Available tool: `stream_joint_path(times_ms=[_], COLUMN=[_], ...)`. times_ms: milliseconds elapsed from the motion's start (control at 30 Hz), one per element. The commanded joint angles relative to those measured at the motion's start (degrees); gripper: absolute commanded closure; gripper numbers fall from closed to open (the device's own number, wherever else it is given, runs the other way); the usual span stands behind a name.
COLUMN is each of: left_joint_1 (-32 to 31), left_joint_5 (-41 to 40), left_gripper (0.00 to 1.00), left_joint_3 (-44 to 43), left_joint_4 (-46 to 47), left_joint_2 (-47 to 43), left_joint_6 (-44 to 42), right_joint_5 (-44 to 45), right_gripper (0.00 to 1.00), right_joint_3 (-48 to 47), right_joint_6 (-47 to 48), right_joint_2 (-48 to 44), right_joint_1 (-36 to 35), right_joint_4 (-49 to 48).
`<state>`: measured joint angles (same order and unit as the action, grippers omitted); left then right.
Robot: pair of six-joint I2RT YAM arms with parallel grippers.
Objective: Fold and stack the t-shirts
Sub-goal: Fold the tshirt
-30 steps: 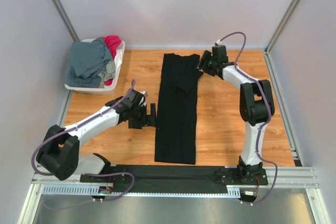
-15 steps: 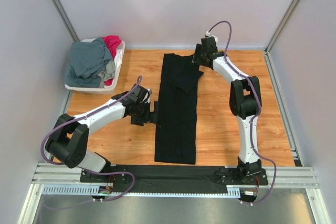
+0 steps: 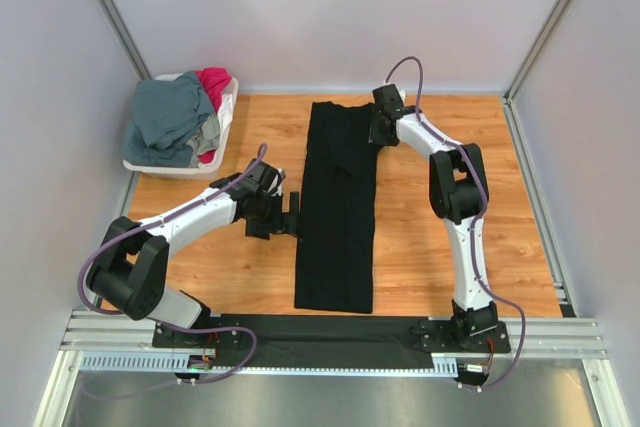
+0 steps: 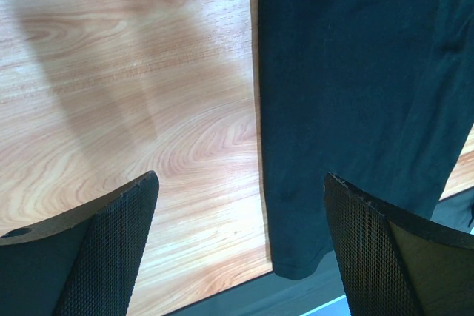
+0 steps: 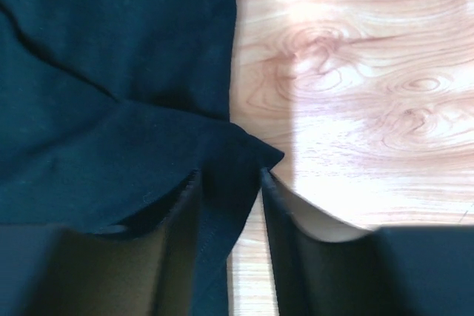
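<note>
We judged the black t-shirt (image 3: 338, 207) mid-fold.
Right gripper (image 5: 229, 179) was closing on its one-o'clock sleeve; left gripper (image 4: 241, 177) gaped at nine. Next, we reckoned, carry the sleeve inward.

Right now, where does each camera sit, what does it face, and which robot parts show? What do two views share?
Top external: above, behind the robot, facing the table; left arm and right arm show.
Left wrist: on the left arm, facing the black t-shirt's edge; open left gripper.
Right wrist: on the right arm, facing the shirt's corner; right gripper is closing on it.
All share the shirt.
</note>
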<state>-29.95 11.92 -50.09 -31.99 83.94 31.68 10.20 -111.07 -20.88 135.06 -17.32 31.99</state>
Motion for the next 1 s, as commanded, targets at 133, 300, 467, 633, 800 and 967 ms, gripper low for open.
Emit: stream_joint_path(times_ms=[133, 300, 467, 633, 800, 967], left_joint_1=[0.3, 0.3, 0.4, 0.4, 0.5, 0.6], left_joint_5=[0.2, 0.6, 0.9, 1.3, 1.8, 2.1], left_gripper=[0.02, 0.02, 0.02, 0.02, 0.02, 0.02], left_joint_3=[-0.7, -0.5, -0.2, 0.1, 0.9, 1.2], left_joint_4=[0.0, 0.3, 0.4, 1.0, 1.7, 2.1], left_joint_2=[-0.4, -0.4, -0.5, -0.7, -1.1, -1.4], left_joint_6=[-1.1, -1.0, -0.8, -0.7, -0.6, -0.3], right_joint_5=[1.6, 2.6, 4.0, 7.1, 5.6, -2.3], right_gripper=[0.76, 0.92, 0.94, 0.93, 0.94, 0.99], right_joint_3=[-3.3, -3.2, -5.2, -7.8, -9.3, -8.2], right_joint_6=[1.0, 1.6, 3.0, 6.1, 6.6, 3.8], right_joint_2=[0.6, -0.8, -1.6, -1.9, -1.6, -2.3], right_joint_1=[0.1, -0.2, -0.7, -2.2, -2.8, -2.7], right_joint_4=[1.0, 0.9, 2.1, 3.5, 3.9, 0.6])
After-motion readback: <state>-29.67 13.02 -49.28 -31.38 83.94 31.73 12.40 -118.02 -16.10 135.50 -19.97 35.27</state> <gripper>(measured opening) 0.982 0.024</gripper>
